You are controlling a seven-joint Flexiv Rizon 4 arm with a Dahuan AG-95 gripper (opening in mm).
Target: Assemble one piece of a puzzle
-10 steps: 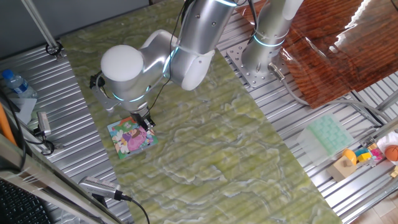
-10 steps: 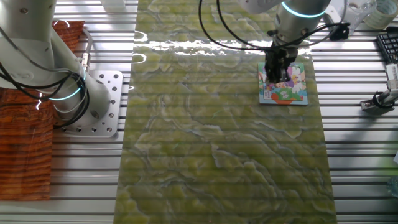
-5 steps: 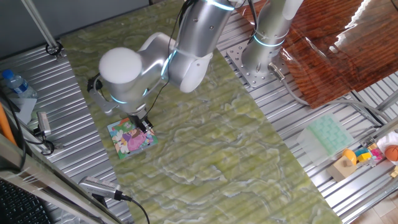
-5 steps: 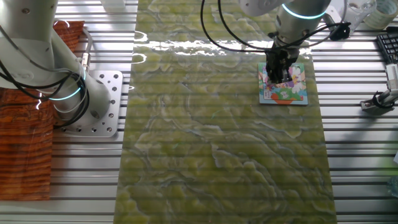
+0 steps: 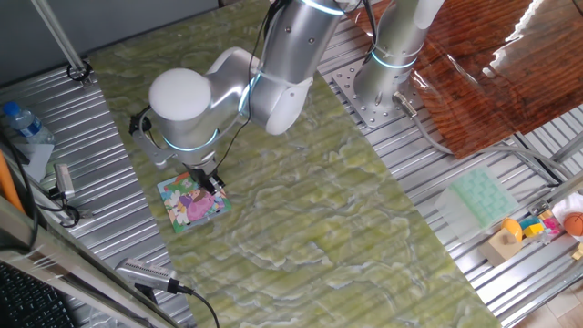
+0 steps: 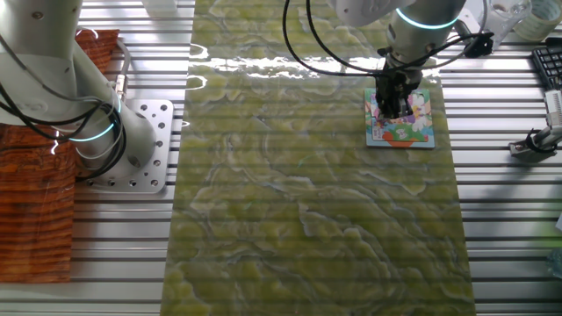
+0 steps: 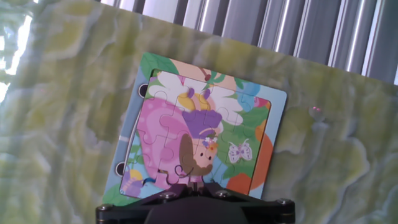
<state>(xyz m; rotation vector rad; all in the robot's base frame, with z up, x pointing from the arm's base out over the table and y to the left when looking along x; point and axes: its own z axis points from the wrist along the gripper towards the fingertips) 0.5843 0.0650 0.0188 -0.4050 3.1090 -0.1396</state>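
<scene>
The puzzle [image 5: 193, 202] is a small square board with a teal border and a pink cartoon picture, lying flat on the green marbled mat [image 5: 319, 219]. In the other fixed view the puzzle [image 6: 404, 125] lies near the mat's far right edge. My gripper [image 5: 213, 185] points down over its edge nearest the arm, fingers close together. In the hand view the puzzle [image 7: 205, 137] looks filled in, and my gripper [image 7: 194, 182] shows dark fingertips pressed together at the picture's lower edge. I cannot pick out the piece from the rest, and nothing shows between the fingers.
A pale green tray [image 5: 480, 199] and small toys [image 5: 537, 226] sit at the right. A water bottle [image 5: 20, 121] and a grey mounted camera [image 5: 146, 272] lie left of the mat. A second arm's base [image 6: 132, 145] stands beside a wooden board [image 5: 492, 73].
The arm's large joint has shifted slightly. The gripper stays shut at the same spot over the puzzle.
</scene>
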